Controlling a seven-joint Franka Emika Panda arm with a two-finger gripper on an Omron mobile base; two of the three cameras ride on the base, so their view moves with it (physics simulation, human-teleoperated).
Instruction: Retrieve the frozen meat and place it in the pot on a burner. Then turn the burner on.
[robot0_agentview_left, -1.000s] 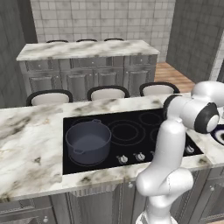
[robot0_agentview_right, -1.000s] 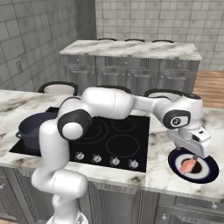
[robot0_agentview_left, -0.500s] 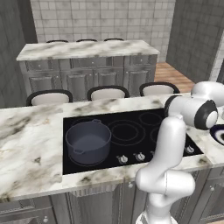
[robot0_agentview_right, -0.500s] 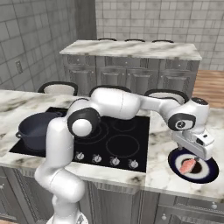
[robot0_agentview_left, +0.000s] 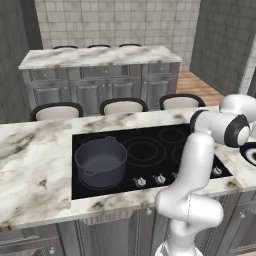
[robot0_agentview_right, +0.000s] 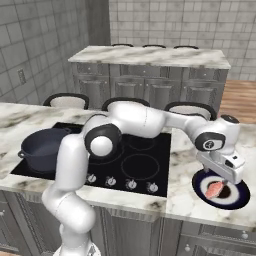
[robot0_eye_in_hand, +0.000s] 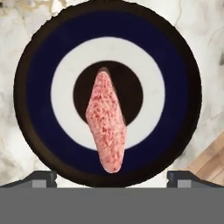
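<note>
The robot's two-finger gripper (robot0_eye_in_hand: 112, 177) hangs over a round plate (robot0_eye_in_hand: 35, 83) ringed in dark blue, white and black, and its two dark fingertips (robot0_eye_in_hand: 41, 178) stand wide apart at the bottom corners of the hand view, clamped on nothing. Between them, in the middle of that view, lies the frozen meat (robot0_eye_in_hand: 108, 122), a flat, elongated pinkish-red chunk with a mottled surface. It rests across the plate's black centre and onto its white ring, its narrower end toward the top of the frame. No finger touches it.

In the right base view the same plate (robot0_agentview_right: 240, 197) sits at the lower right on the white-and-grey marble counter (robot0_agentview_right: 185, 197), just right of the glossy black cooktop (robot0_agentview_right: 157, 150), with the meat (robot0_agentview_right: 215, 189) showing pink on it. The white arm reaches from the lower left across the cooktop, and its hand (robot0_agentview_right: 222, 167) is directly above the plate.

The wide, low pot of dark grey-blue metal (robot0_agentview_left: 101, 161) stands at the left of the cooktop (robot0_agentview_left: 150, 135) in the left base view, on a large burner ring (robot0_agentview_left: 82, 185) whose thin grey outline peeks out around its base. The pot is well apart from the plate, with smaller ring zones between them. Small round silver knobs (robot0_agentview_left: 160, 178) run along the cooktop's front edge.
</note>
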